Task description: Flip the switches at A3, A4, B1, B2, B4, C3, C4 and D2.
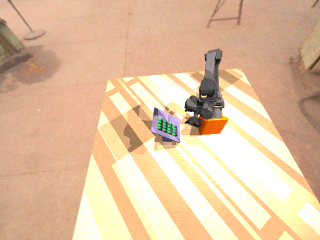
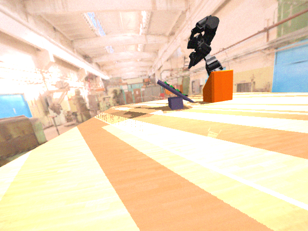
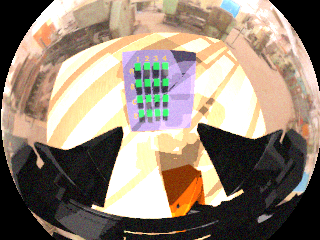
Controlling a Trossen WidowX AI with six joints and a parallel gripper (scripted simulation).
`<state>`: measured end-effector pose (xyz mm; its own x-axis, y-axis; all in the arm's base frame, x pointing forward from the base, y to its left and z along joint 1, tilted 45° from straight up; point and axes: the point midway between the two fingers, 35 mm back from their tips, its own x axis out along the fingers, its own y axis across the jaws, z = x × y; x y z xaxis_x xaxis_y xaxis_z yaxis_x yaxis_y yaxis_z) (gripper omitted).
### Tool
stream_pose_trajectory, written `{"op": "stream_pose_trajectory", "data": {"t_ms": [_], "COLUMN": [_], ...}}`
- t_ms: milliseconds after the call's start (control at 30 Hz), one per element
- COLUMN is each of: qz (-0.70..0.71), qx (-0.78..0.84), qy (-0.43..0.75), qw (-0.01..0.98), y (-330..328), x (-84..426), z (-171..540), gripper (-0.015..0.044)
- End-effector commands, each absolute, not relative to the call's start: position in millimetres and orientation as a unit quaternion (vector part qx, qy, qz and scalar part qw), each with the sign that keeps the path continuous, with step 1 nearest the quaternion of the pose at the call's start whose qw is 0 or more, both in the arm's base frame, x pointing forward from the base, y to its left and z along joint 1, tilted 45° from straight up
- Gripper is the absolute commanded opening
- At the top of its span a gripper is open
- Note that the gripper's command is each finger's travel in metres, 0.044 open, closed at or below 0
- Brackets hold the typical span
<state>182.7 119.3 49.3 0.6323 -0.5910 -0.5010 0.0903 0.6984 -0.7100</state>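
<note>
The purple panel (image 1: 176, 119) (image 2: 162, 84) (image 3: 181, 110) is tilted on a small block, its far edge higher. It carries a four-by-four grid of switches (image 1: 167, 127) (image 3: 151, 92), each green on its far part and dark on its near part in the wrist view. Numbers 1 to 4 and row letters are printed beside them. Which end of each switch is raised is too small to tell. My gripper (image 1: 186, 114) (image 3: 160, 128) is open and empty, held above and on the arm's side of the panel, touching nothing. No switch is hidden by the fingers in the wrist view.
An orange block (image 1: 213, 126) (image 2: 222, 86) (image 3: 181, 181) stands under the arm's base, on the near side of the panel. The striped wooden table (image 1: 180, 206) (image 2: 161, 154) carries both, with strong light and shadow patches around the panel.
</note>
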Motion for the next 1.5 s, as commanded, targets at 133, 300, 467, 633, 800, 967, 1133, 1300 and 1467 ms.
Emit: {"op": "stream_pose_trajectory", "data": {"t_ms": [133, 300, 467, 633, 800, 967, 1133, 1300, 1467], "qz": [-0.181, -0.180, -0.183, -0.186, -0.187, -0.188, -0.188, -0.188, -0.188], "qx": [-0.322, -0.327, -0.329, -0.327, -0.327, -0.327, -0.327, -0.327, -0.327], "qy": [0.390, 0.370, 0.365, 0.374, 0.376, 0.375, 0.375, 0.375, 0.375], "qw": [0.843, 0.851, 0.851, 0.848, 0.847, 0.847, 0.847, 0.847, 0.847], "y": [121, 105, 101, 86, 82, 76, 75, 70, 68], "x": [224, 290, 299, 318, 323, 329, 332, 337, 339], "z": [40, 50, 53, 40, 36, 32, 30, 27, 25], "gripper": [0.0269, 0.0137, 0.0006, 0.0000, 0.0000, 0.0000, 0.0000, 0.0000, 0.0000]}}
